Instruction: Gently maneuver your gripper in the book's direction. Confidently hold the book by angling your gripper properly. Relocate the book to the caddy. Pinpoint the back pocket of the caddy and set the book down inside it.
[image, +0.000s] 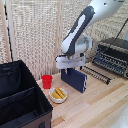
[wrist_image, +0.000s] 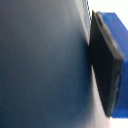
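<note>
The navy-blue book (image: 76, 80) stands on edge on the wooden table, right of the red cup. My gripper (image: 69, 70) is directly over it, its white block at the book's top edge and its fingers down on either side of the cover. In the wrist view the book's cover (wrist_image: 40, 65) fills most of the frame and one dark, blue-backed finger (wrist_image: 107, 65) lies flat against it. The jaws look closed on the book. Whether its lower edge touches the table cannot be told. The black fabric caddy (image: 43, 104) stands at the exterior view's lower left, with a divider (image: 17, 95) across it.
A red cup (image: 47, 81) and a white bowl (image: 58, 95) with yellow pieces sit between the book and the caddy. A dark toaster oven (image: 113, 54) stands at the exterior view's right, with a wire rack (image: 97, 73) lying before it. A bamboo blind hangs behind.
</note>
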